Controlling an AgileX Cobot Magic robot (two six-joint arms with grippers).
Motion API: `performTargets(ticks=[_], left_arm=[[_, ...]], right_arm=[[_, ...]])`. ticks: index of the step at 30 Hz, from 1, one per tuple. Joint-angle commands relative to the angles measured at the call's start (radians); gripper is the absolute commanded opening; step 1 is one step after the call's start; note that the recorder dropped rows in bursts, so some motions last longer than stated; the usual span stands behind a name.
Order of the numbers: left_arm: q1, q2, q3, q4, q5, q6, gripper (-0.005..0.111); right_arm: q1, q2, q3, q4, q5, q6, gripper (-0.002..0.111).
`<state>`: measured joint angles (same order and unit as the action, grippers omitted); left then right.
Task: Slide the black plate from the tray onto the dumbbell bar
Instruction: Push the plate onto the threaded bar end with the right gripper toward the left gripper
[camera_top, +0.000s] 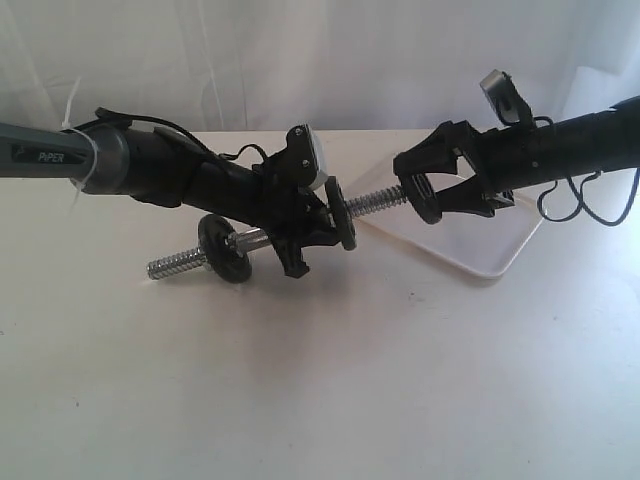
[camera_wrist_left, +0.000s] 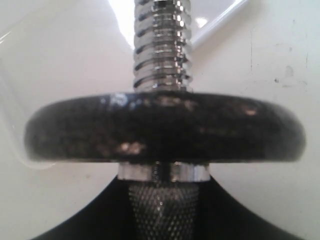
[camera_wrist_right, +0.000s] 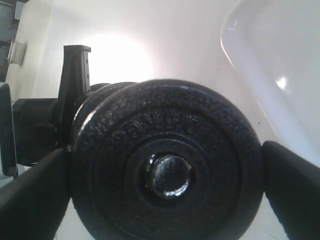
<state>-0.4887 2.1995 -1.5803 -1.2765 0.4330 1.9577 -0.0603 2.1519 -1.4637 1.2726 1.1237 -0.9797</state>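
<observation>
My left gripper (camera_top: 300, 238) is shut on the knurled middle of the dumbbell bar (camera_top: 375, 200) and holds it off the table, tilted up to the right. One black disc (camera_top: 218, 249) sits on the bar's left part and another disc (camera_top: 341, 215) sits just right of the left gripper. My right gripper (camera_top: 436, 196) is shut on the black plate (camera_top: 420, 190) at the bar's right threaded tip. In the right wrist view the bar's chrome end (camera_wrist_right: 169, 175) shows inside the black plate's (camera_wrist_right: 165, 135) centre hole, with the fingers (camera_wrist_right: 292, 177) on either side.
The white tray (camera_top: 490, 252) lies on the table under and behind the right gripper, and its rim (camera_wrist_right: 240, 55) shows in the right wrist view. In the left wrist view a disc (camera_wrist_left: 165, 131) fills the middle, with the threaded bar (camera_wrist_left: 162, 45) beyond it.
</observation>
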Motion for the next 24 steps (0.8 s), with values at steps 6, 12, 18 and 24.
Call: performTargets(ticks=[6,12,18,24], left_arm=[[-0.021,-0.188,-0.065,-0.211,0.116,0.153,0.000],[-0.021,-0.188,-0.113,-0.211,0.175,0.148,0.000],[-0.021,-0.219,-0.118,-0.201,0.182,0.143,0.000],[-0.021,-0.257,-0.118,-0.125,0.170,0.113,0.000]], right_arm=[[0.029,-0.021,0.001,0.009,0.097,0.017,0.000],[0.029,-0.026,0.001,0.034,0.097,0.041,0.000],[0.029,-0.026,0.001,0.039,0.097,0.041,0.000],[0.029,-0.026,-0.001,0.036,0.097,0.041,0.000]])
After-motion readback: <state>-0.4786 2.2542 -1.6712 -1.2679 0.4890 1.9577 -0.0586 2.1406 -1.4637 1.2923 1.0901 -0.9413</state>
